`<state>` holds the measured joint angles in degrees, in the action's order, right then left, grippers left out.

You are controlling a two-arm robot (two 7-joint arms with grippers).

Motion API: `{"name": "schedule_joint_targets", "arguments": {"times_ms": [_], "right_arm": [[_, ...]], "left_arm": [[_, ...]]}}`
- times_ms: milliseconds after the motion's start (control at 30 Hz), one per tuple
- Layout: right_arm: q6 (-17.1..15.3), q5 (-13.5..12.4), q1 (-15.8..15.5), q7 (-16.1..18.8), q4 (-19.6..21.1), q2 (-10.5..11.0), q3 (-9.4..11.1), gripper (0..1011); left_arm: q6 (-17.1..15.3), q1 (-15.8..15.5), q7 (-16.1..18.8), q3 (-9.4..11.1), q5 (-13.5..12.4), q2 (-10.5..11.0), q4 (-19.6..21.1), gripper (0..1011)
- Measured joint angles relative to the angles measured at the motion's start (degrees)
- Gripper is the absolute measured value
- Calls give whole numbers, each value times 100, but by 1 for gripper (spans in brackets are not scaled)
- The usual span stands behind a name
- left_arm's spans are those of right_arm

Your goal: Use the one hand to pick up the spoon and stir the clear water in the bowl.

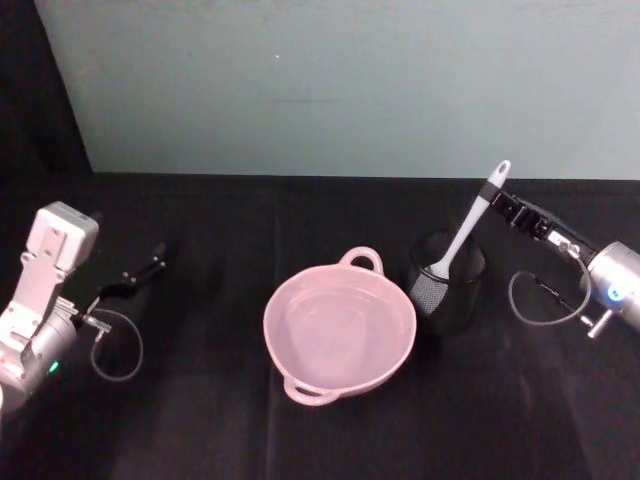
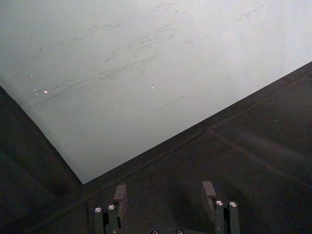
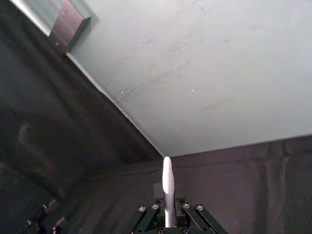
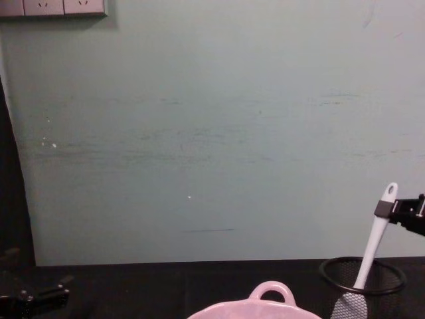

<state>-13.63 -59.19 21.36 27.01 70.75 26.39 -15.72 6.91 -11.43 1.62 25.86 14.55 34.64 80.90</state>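
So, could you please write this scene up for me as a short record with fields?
spoon: white, tilted, blade down inside the mesh cup
right gripper: fingers closed on the spoon's upper handle
mesh cup: black, just right of the bowl
bowl: pink, mid-table, holds clear water, no utensil in it
left gripper: parked at the left side of the table, fingers open, holding nothing
task stage: spoon grasped, not yet at the bowl

Black left claw (image 1: 158, 252), right claw (image 1: 498, 201); silver, seemingly cabled wrists (image 1: 617, 283).
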Motion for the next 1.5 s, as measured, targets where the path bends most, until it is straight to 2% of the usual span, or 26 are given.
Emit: {"name": "schedule_joint_targets", "arguments": {"times_ms": [33, 367, 467, 533, 567, 667, 800, 1000, 1500], "right_arm": [[77, 84, -20, -38, 97, 51, -40, 110], [570, 805, -109, -362, 1006, 488, -304, 110], [586, 923, -110, -415, 1214, 576, -320, 110], [570, 1111, -82, -502, 1502, 706, -345, 110], [570, 1111, -82, -502, 1502, 706, -345, 110], [491, 1313, -25, -565, 1802, 844, -367, 110], [371, 1458, 39, -583, 2065, 966, -371, 110], [167, 1588, 132, -581, 2322, 1077, -388, 110], [196, 1557, 118, -580, 2258, 1048, -379, 110]], "left_arm": [[0, 0, 0, 0, 0, 0, 0, 1005], [0, 0, 0, 0, 0, 0, 0, 1005], [0, 0, 0, 0, 0, 0, 0, 1005], [0, 0, 0, 0, 0, 0, 0, 1005], [0, 0, 0, 0, 0, 0, 0, 1005], [0, 0, 0, 0, 0, 0, 0, 1005], [0, 0, 0, 0, 0, 0, 0, 1005], [0, 0, 0, 0, 0, 0, 0, 1005], [0, 0, 0, 0, 0, 0, 0, 1005]]}}
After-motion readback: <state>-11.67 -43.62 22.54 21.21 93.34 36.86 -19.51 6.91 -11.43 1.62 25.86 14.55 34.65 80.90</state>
